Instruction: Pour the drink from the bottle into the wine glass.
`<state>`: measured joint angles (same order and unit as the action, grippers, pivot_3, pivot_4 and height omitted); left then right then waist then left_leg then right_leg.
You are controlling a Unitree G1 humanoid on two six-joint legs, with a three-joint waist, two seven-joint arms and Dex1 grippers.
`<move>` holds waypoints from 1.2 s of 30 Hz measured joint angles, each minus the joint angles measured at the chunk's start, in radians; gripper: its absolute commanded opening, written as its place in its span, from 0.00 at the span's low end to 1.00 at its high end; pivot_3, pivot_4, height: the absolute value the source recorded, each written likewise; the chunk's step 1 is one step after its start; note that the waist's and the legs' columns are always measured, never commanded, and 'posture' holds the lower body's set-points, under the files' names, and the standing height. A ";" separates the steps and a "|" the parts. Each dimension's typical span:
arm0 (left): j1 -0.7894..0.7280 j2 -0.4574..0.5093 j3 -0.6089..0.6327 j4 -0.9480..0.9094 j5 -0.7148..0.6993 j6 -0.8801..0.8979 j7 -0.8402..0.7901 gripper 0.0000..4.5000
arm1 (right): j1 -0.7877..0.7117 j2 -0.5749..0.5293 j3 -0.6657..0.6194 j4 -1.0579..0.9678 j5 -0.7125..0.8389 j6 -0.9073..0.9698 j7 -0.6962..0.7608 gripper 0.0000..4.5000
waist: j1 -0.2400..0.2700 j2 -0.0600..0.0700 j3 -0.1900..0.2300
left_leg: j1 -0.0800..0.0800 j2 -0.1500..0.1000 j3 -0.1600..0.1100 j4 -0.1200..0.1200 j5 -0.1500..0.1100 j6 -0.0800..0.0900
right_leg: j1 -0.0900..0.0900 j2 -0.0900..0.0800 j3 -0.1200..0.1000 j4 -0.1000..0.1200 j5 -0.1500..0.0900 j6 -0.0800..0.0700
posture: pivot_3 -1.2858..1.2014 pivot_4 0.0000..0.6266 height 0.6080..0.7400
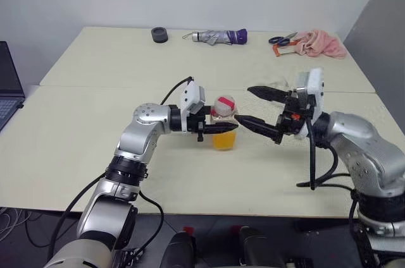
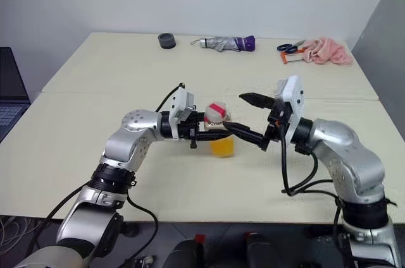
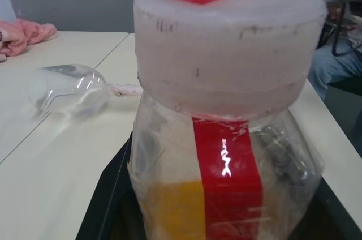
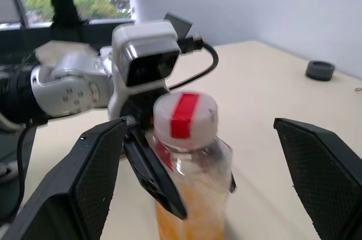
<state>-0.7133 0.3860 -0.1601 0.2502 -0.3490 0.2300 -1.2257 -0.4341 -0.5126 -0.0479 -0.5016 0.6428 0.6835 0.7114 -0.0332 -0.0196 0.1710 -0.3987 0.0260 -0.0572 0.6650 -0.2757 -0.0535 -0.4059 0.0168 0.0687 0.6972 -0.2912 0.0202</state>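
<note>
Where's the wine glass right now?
The wine glass lies tipped on its side on the table, beyond the bottle held by the left gripper.

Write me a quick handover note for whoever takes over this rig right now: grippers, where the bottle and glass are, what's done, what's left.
Left gripper: shut on the bottle, holding it upright well above the table.
Right gripper: open, fingers spread on either side of the cap, not gripping it.
Wine glass: lying on its side on the table, empty.
Done: bottle picked up.
Left: cap is on, so take it off, stand the glass up, then pour the orange drink.
</note>
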 measured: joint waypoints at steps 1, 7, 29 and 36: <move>0.000 -0.001 0.000 0.002 0.000 0.000 0.002 0.41 | 0.013 0.013 0.005 -0.023 -0.011 0.008 -0.043 1.00 | -0.001 0.000 0.000 | 0.000 0.000 0.000 0.000 0.000 0.000 | 0.000 0.000 0.000 0.000 0.000 0.000 | 0.52 0.24 1.00; -0.005 -0.018 -0.001 0.045 0.011 -0.007 0.010 0.41 | 0.038 0.152 0.149 -0.085 -0.196 0.002 -0.298 1.00 | -0.001 0.000 0.000 | 0.001 0.000 0.000 0.000 0.000 0.000 | 0.000 0.005 0.000 0.001 0.000 0.000 | 0.52 0.24 1.00; -0.036 -0.024 -0.002 0.098 0.064 -0.064 -0.012 0.41 | 0.019 0.257 0.238 -0.002 -0.309 -0.058 -0.329 0.42 | -0.001 0.000 0.000 | 0.001 0.000 0.000 0.000 0.000 0.000 | 0.000 0.004 0.000 0.000 0.000 0.000 | 0.52 0.24 1.00; -0.026 -0.002 -0.017 0.069 0.058 -0.083 -0.105 0.40 | -0.087 0.066 0.219 0.110 -0.201 -0.110 0.031 0.42 | 0.000 0.000 0.000 | 0.001 -0.001 0.001 0.001 0.000 0.000 | 0.000 0.003 0.000 0.000 0.000 0.000 | 0.52 0.24 1.00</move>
<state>-0.7395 0.3839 -0.1772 0.3196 -0.2908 0.1468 -1.3310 -0.5211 -0.4462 0.1706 -0.3918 0.4419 0.5732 0.7425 -0.0335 -0.0194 0.1712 -0.3981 0.0249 -0.0566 0.6655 -0.2756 -0.0535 -0.4059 0.0201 0.0685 0.6967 -0.2912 0.0202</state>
